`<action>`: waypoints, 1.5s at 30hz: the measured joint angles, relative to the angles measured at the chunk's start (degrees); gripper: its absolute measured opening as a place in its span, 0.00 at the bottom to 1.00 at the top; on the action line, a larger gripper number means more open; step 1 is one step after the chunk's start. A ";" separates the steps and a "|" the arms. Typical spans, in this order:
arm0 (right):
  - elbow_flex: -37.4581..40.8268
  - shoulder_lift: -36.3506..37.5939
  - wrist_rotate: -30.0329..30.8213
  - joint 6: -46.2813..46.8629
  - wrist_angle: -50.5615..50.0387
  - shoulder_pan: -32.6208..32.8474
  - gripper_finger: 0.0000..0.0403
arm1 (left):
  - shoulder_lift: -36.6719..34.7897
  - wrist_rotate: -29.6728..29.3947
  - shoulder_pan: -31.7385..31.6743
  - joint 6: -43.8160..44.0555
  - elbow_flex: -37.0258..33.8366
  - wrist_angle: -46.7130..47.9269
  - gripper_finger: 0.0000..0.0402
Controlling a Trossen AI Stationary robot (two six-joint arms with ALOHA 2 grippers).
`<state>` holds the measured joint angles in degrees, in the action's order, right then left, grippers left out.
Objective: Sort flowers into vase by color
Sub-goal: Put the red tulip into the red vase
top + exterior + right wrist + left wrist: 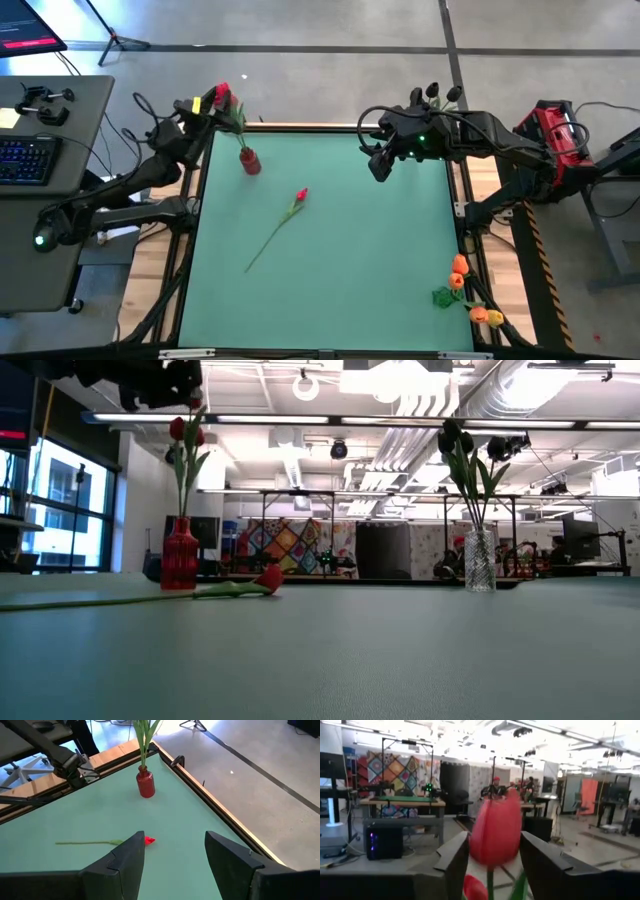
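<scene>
Fingers of the left gripper (pixel 492 855) stand apart on either side of a red tulip (pixel 495 832) in the red vase (pixel 249 160), not gripping it. Right gripper (pixel 175 852) hangs open, empty. Another red tulip (pixel 285 218) lies mid-table; orange tulips (pixel 465 290) lie at the table's edge. No readable writing.

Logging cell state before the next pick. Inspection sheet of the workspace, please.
Surface: green mat, mostly bare.
Job's things: red vase with red tulips; clear vase with dark tulips; one red tulip lying mid-mat; orange tulips lying at the right edge.
Clutter: nothing seen.
Grippers: left gripper above the red vase, fingers open around a tulip head; right gripper above the far right of the mat, open, empty.
Cables: loops on both arms.
Surroundings: desk with keyboard, workshop beyond.
</scene>
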<state>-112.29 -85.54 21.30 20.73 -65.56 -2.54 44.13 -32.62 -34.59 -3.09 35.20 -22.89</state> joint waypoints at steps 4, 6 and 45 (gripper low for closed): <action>0.00 0.00 0.47 -0.18 0.00 0.01 0.49 | -2.66 0.31 0.80 -0.11 0.00 0.91 0.45; 0.00 0.00 0.99 -0.20 0.02 0.00 0.49 | -4.20 0.43 1.25 -0.09 0.00 1.81 0.46; 0.00 -0.01 -0.64 4.98 0.26 -0.03 0.49 | 9.40 18.58 32.17 27.00 0.07 36.05 0.46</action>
<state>-112.29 -85.55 20.66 25.71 -65.30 -2.57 53.53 -14.04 -2.43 23.92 35.27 13.16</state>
